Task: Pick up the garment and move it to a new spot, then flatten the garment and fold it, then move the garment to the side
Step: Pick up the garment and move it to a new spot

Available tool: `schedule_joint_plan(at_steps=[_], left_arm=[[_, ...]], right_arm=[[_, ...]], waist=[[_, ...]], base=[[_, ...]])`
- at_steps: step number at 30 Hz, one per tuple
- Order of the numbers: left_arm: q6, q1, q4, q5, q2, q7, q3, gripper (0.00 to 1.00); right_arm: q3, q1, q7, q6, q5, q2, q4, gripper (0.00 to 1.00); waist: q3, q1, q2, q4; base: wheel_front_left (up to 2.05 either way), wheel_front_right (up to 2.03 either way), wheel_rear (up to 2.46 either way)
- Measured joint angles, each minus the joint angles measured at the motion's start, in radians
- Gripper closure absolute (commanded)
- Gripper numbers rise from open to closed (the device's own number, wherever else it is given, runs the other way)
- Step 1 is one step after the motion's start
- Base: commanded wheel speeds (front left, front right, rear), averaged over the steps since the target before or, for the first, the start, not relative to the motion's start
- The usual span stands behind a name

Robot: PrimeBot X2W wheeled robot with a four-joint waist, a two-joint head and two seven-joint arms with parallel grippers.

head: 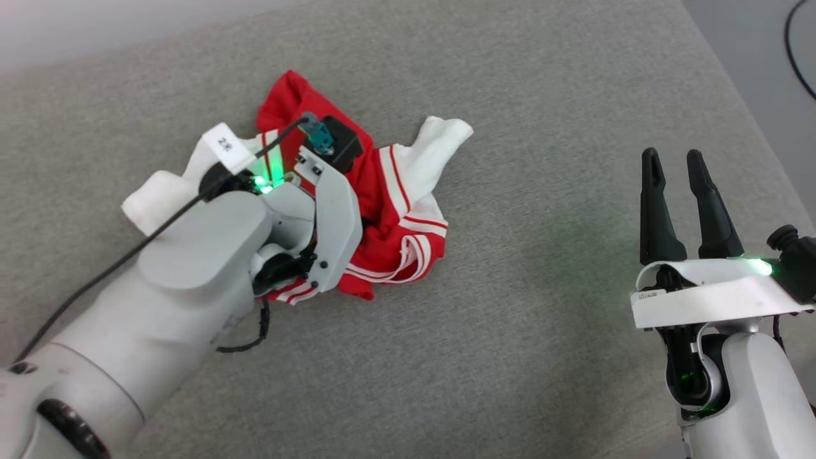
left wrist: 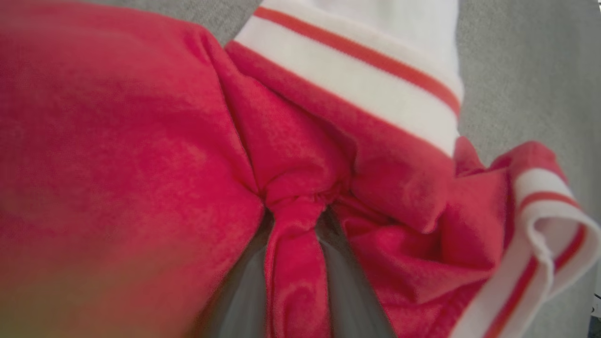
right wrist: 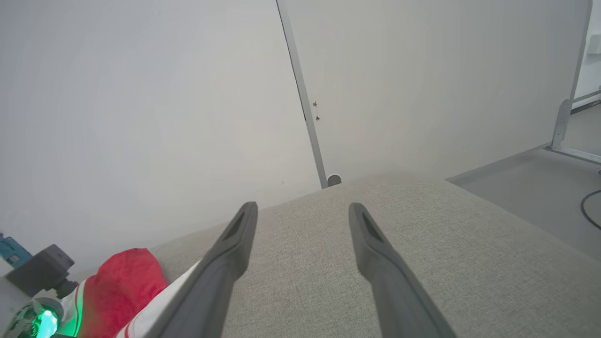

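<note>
Left gripper [left wrist: 296, 211] is down in the crumpled garment [head: 408, 197], its fingers [left wrist: 244, 291] pinching a bunched fold of red cloth between them. The garment lies in a heap on the grey surface [head: 510, 350], toward its far edge. Right gripper [head: 671, 156] hovers by the right edge, fingers spread and holding nothing.

In the left wrist view, the fingers [left wrist: 350, 291] of the left gripper [left wrist: 297, 220] are being rendered as grey blurs beside a pinched red fold of the shirt [left wrist: 399, 178], whose left part is being blurred. In the head view, those fingers and the shirt's middle are being hidden by the left arm [head: 191, 268]. In the right wrist view, the shirt is being cropped at lower left.
</note>
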Motion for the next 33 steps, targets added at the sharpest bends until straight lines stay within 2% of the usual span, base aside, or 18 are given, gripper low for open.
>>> schedule_joint_plan(at_steps=[1,3,10,15,20,25,29,33], left_arm=[[0.0,-0.001,0.006,-0.001,-0.007,-0.007,-0.001,0.84],[0.0,-0.001,0.012,0.0,-0.016,-0.039,-0.006,0.0],[0.002,0.006,0.026,-0.04,-0.053,-0.22,-0.023,0.0],[0.014,0.025,0.03,-0.096,-0.038,-0.358,0.005,0.0],[0.014,0.059,-0.036,-0.168,-0.037,-0.45,0.029,0.0],[0.014,0.14,-0.07,-0.229,-0.006,-0.551,0.06,0.0],[0.014,0.252,-0.06,-0.267,0.024,-0.649,0.084,0.0],[0.014,0.368,-0.063,-0.298,0.039,-0.702,0.138,0.0]], right_arm=[[0.0,-0.001,0.0,0.0,-0.003,0.0,0.0,0.0],[0.002,-0.001,0.0,0.0,-0.019,0.0,0.002,0.0],[-0.008,0.013,0.0,0.0,-0.088,0.001,0.036,0.0],[-0.032,0.033,0.0,0.0,-0.163,0.001,0.059,0.0],[-0.055,0.066,0.0,0.0,-0.219,0.001,0.084,0.0],[-0.058,0.097,0.0,0.0,-0.248,-0.015,0.108,0.0],[-0.06,0.127,0.0,0.0,-0.263,-0.04,0.13,0.0],[-0.07,0.162,0.0,0.0,-0.263,-0.064,0.138,0.0]], waist=[[0.0,0.0,0.0,0.005],[-0.003,0.0,0.0,0.016],[-0.042,0.0,0.0,0.078],[-0.088,0.0,0.0,0.141],[-0.141,0.0,0.0,0.212],[-0.197,0.0,0.0,0.281],[-0.236,0.0,0.0,0.333],[-0.266,0.0,0.0,0.386]], base=[[0.0,0.0,0.0],[0.0,0.0,0.0],[0.0,0.0,0.0],[0.0,0.0,0.0],[0.0,0.0,0.0],[0.0,0.0,0.0],[0.0,0.0,0.0],[0.0,0.0,0.0]])
